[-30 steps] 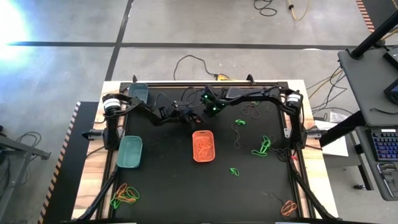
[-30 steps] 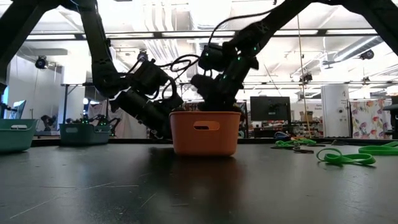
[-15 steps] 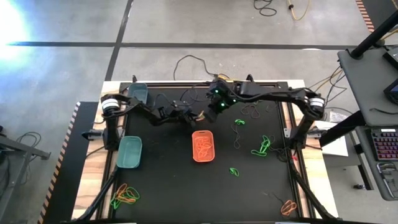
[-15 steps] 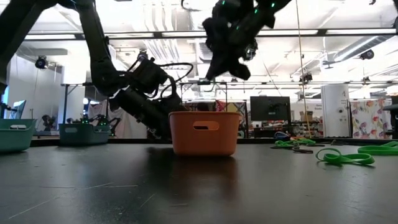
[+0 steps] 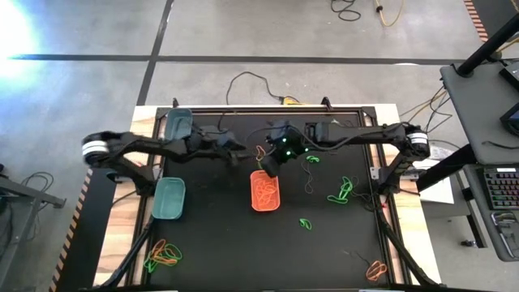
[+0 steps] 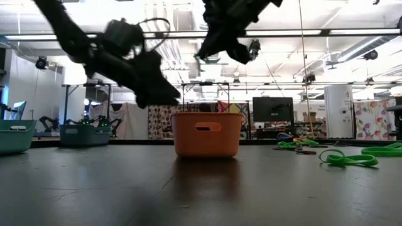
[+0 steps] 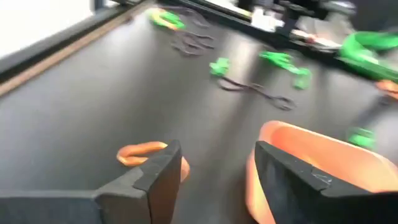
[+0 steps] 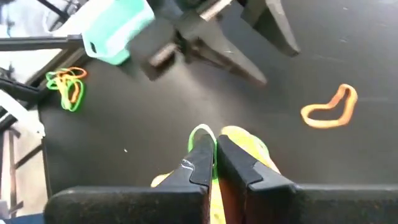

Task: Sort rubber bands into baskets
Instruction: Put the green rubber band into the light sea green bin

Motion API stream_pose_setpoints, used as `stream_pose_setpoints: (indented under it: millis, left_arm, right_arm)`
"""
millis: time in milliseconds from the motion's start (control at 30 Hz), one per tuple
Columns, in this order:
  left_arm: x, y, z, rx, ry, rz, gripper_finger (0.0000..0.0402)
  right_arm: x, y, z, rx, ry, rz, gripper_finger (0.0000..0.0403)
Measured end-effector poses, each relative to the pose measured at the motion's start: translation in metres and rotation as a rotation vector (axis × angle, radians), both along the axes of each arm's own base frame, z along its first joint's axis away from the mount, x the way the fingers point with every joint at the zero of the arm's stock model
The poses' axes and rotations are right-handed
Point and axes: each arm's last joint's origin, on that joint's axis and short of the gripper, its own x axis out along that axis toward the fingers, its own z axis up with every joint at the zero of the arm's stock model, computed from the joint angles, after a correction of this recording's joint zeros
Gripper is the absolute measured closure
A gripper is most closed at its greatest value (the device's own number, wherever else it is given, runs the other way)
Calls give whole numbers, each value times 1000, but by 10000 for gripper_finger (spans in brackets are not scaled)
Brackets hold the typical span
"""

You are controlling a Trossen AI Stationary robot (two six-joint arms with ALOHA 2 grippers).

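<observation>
Green rubber band (image 8: pixel 200 134) now over orange basket (image 5: pixel 265 191).

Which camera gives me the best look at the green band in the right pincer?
The right wrist view: the right pincer is shut on the green band, whose loop pokes out above the fingertips. In the high view the arm hides the band above the orange basket. The low view shows only a dark silhouette; the left wrist view misses it.
</observation>
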Motion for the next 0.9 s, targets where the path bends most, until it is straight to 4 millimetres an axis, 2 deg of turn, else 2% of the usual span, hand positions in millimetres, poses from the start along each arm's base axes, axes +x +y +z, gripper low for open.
stream_pose_setpoints:
  millis: [167,367,567,733,900]
  left_arm:
    - [-22,-26,34,-47,-65,-203,207]
    - [-42,-65,55,-37,23,-283,208]
    - [-50,-92,59,-88,44,-370,208]
    - [-52,-114,58,-137,67,-450,208]
    - [-59,-127,53,-211,158,-427,208]
  right_arm:
    - [28,29,-12,-22,-129,63,394]
    - [51,65,-39,-3,-137,136,394]
    - [62,85,-44,-15,-133,127,394]
    - [64,87,-51,-30,-113,90,394]
    - [74,90,-64,-89,-146,163,394]
